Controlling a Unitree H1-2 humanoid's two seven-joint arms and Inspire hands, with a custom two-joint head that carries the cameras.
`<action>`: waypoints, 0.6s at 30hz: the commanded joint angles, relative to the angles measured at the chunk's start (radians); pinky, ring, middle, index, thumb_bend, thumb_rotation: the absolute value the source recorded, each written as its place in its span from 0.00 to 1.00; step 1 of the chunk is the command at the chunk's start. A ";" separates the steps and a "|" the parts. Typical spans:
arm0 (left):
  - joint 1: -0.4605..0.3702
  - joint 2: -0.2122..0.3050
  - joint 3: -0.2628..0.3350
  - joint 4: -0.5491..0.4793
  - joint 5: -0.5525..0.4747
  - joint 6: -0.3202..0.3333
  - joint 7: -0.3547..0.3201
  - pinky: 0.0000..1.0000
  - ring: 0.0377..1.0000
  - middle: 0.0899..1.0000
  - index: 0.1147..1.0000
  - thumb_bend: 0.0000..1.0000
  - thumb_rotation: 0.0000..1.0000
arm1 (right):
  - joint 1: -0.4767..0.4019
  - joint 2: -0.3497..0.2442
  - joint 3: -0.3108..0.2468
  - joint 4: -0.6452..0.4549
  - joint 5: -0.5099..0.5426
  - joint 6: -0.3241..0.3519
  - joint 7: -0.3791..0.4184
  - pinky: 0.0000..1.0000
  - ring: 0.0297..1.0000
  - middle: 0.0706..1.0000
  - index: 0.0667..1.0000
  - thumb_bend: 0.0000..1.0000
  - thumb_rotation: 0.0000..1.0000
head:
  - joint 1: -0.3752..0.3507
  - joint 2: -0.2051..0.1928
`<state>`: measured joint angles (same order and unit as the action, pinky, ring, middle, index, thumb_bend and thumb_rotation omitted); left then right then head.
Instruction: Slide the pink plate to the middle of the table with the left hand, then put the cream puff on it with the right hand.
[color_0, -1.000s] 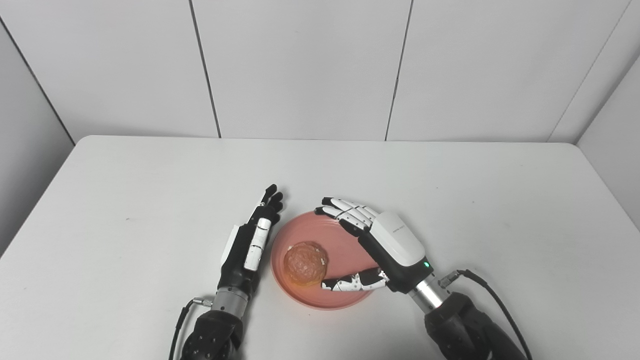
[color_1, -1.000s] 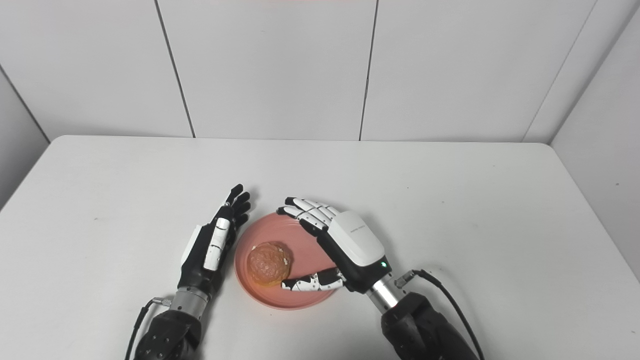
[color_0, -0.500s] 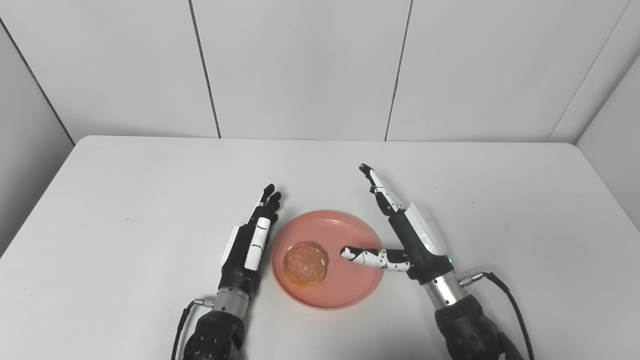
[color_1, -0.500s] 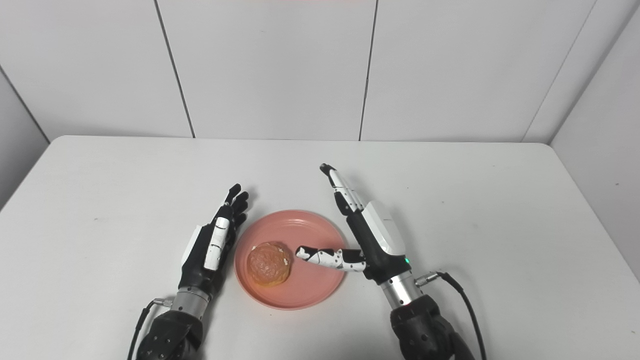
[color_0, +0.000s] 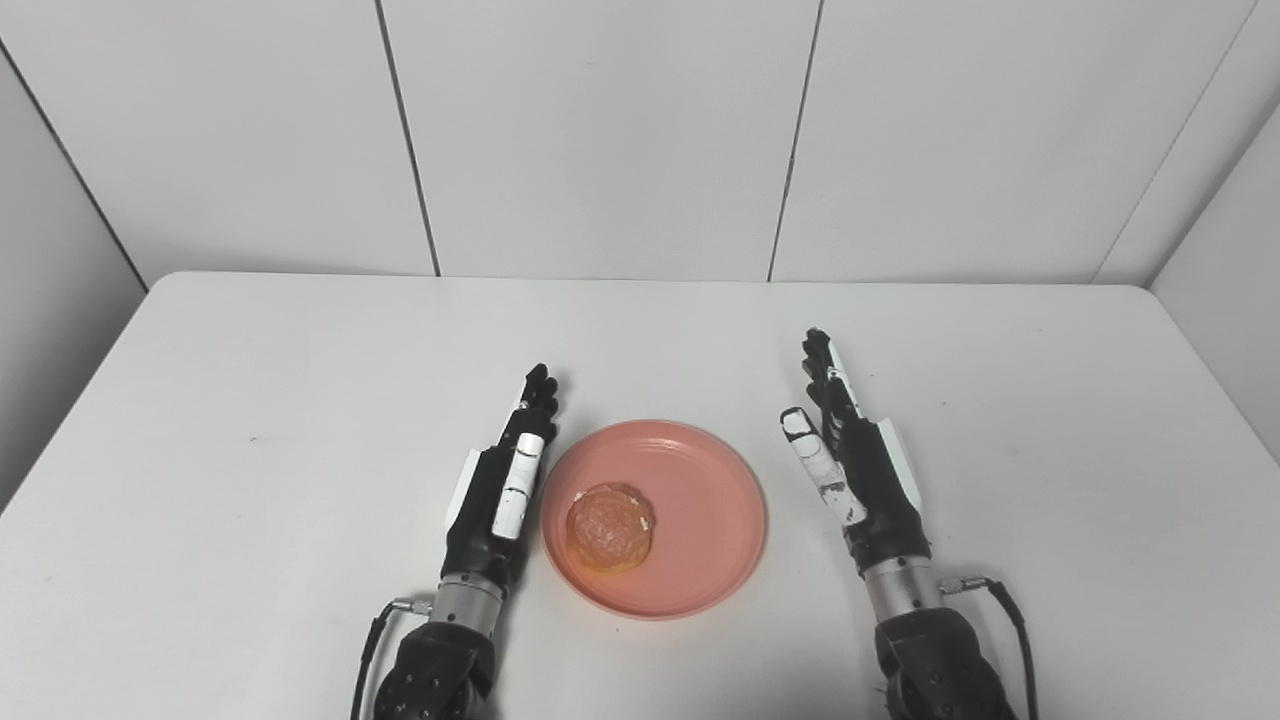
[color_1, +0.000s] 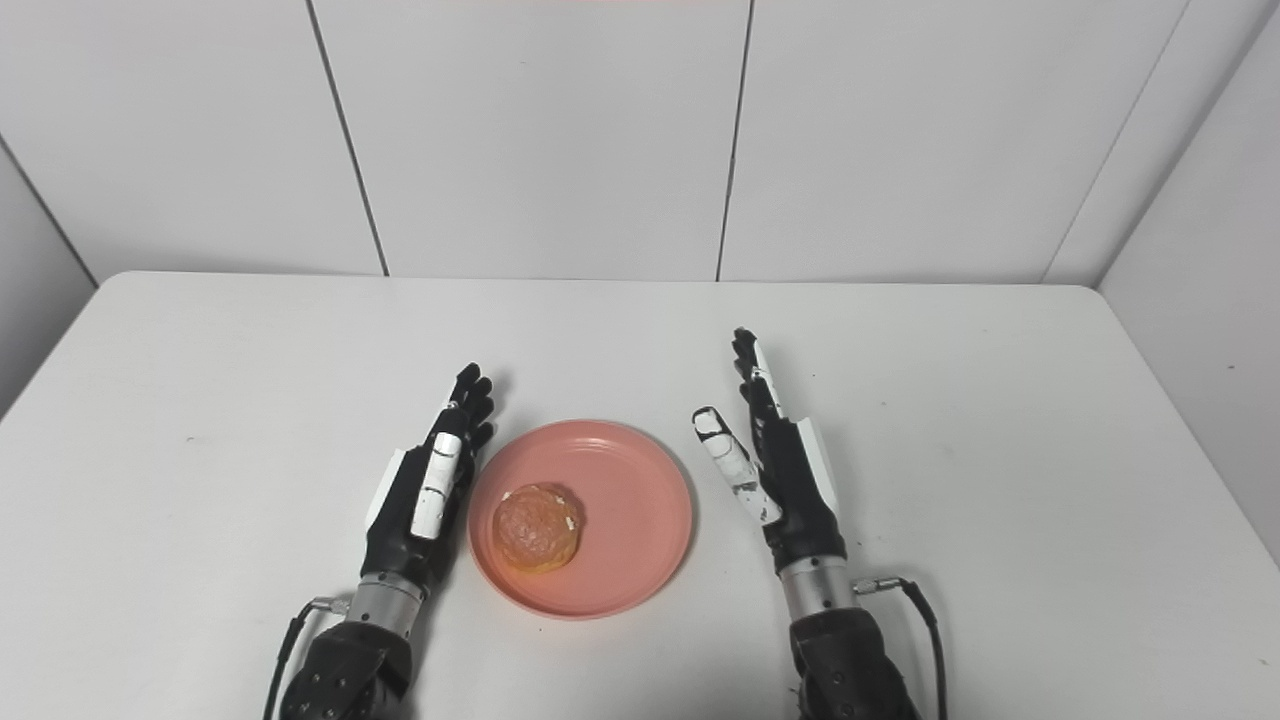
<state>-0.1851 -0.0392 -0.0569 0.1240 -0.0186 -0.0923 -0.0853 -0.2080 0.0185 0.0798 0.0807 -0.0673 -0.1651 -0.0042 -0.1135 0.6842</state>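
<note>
Cream puff sits on pink plate, on the plate's half toward the left hand, apart from both hands. Plate lies flat on white table between the two hands. Left hand just beside plate rim, fingers straight and spread, holding nothing. Right hand near the opposite rim, not touching, fingers extended and apart, thumb out toward plate, empty.

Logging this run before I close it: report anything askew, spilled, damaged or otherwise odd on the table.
Nothing is spilled or damaged. The only small oddity: the cream puff sits left of centre on the pink plate, close to its left rim. The left hand and right hand rest open on either side, clear of the plate.
</note>
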 joint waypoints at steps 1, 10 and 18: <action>0.008 -0.014 0.003 0.011 -0.013 -0.029 0.009 1.00 1.00 1.00 1.00 0.67 0.98 | -0.010 0.018 -0.009 -0.019 0.043 -0.037 0.011 1.00 1.00 1.00 1.00 0.65 0.86 | 0.000 -0.001; 0.004 -0.021 0.013 0.028 -0.002 -0.058 0.024 1.00 1.00 1.00 1.00 0.67 0.99 | 0.043 0.086 -0.032 -0.038 0.121 0.005 -0.006 1.00 1.00 1.00 1.00 0.65 0.86 | 0.000 -0.001; -0.001 -0.021 0.014 0.047 0.012 -0.088 0.045 1.00 1.00 1.00 1.00 0.63 1.00 | 0.051 0.092 -0.032 0.005 0.157 -0.022 0.016 1.00 1.00 1.00 0.98 0.73 0.83 | -0.002 0.000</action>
<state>-0.1927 -0.0518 -0.0393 0.1433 -0.0148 -0.1395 -0.0461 -0.1456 0.1054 0.0458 0.1034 0.0788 -0.1501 -0.0073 -0.1166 0.6842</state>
